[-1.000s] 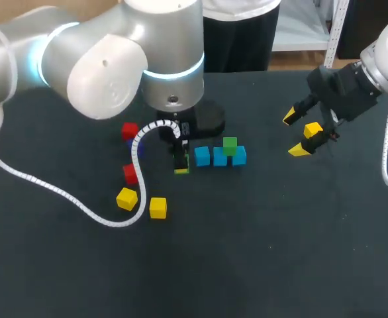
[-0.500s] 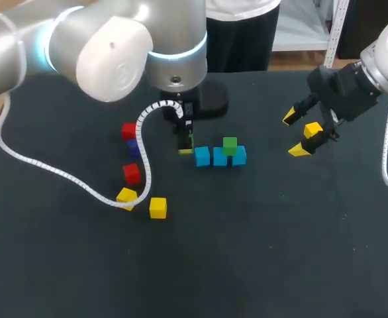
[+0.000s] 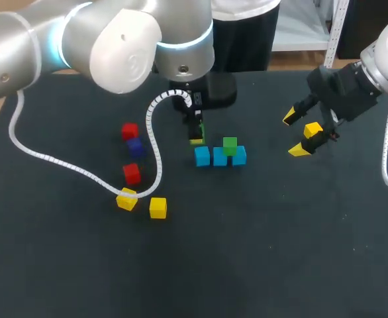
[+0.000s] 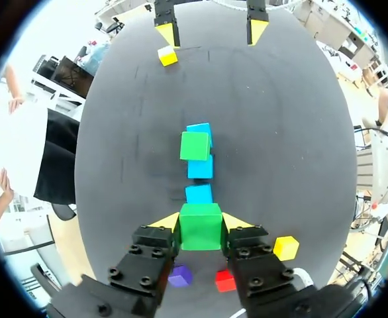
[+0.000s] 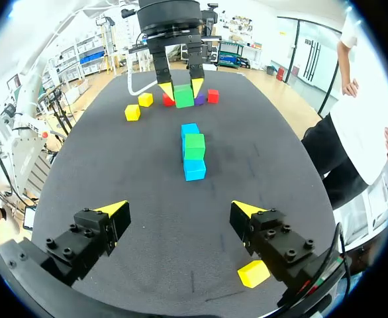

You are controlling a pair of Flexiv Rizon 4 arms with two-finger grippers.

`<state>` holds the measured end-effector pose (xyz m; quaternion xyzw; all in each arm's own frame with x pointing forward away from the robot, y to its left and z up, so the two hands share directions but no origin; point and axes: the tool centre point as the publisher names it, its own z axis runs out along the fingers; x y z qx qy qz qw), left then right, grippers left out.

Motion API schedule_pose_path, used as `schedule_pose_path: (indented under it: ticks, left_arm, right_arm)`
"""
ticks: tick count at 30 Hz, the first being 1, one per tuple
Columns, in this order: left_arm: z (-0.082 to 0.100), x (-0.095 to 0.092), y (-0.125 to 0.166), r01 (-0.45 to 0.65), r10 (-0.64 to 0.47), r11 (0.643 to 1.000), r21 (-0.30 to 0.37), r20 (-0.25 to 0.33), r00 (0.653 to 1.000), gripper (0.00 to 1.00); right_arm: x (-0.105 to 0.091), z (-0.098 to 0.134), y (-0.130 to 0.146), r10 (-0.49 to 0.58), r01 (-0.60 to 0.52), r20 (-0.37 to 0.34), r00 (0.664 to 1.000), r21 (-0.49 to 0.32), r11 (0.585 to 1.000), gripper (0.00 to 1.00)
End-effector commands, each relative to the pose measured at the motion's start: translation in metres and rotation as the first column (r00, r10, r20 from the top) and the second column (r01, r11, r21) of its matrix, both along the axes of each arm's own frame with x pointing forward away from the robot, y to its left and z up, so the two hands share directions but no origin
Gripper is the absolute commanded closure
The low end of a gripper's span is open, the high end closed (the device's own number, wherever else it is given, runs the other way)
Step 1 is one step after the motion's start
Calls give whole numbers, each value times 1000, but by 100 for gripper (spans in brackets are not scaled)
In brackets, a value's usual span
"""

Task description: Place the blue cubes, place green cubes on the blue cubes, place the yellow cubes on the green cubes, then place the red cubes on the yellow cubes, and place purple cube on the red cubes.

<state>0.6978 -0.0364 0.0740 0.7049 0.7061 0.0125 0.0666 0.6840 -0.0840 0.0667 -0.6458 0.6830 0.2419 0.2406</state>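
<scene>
My left claw [image 4: 200, 222] is clamped on a green cube [image 4: 201, 232], one yellow tip on each side, and carries it clear of the tabletop [image 3: 260, 252]. A second ago it hung well short of the blue row [image 3: 220, 157]. Half a second ago it was nearer. Now it is just beside the row's near end. In my left wrist view the three blue cubes run straight ahead of the claw. A second green cube [image 3: 230, 146] sits on top of the row, over its middle and far cubes, and has not moved.

My cable [image 3: 155, 142] has swung along with the arm. A second ago it partly hid the purple cube [image 3: 135, 146], which now shows whole between the two red cubes [image 3: 130, 130], well apart from the row on my left arm's side. The cable now lies across a yellow cube [image 3: 126, 199] that it cleared a second ago. A second yellow cube [image 3: 157, 207] lies near that one.

My right claw [image 3: 295, 134] has kept its place, well apart from the row's far end, its fingers spread and gripping nothing. A third yellow cube [image 3: 313, 130] lies just beside one of its fingers.
</scene>
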Motion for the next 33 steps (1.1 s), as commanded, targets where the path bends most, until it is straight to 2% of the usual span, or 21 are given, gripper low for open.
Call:
schedule_pose_path:
  ticks: [1,7,8,33]
  left_arm:
    - [1,5,-8,6,-6,1000,17,-21,1000,100]
    - [3,2,-13,37,-36,999,34,-37,999,100]
    - [3,2,-14,46,-45,999,18,-31,999,100]
    - [3,2,-14,46,-45,999,18,-31,999,100]
  right_arm:
    - [0,0,0,0,0,1,1000,2,1000,0]
    - [0,0,0,0,0,1,1000,2,1000,0]
    - [0,0,0,0,0,1,1000,2,1000,0]
    - [0,0,0,0,0,1,1000,2,1000,0]
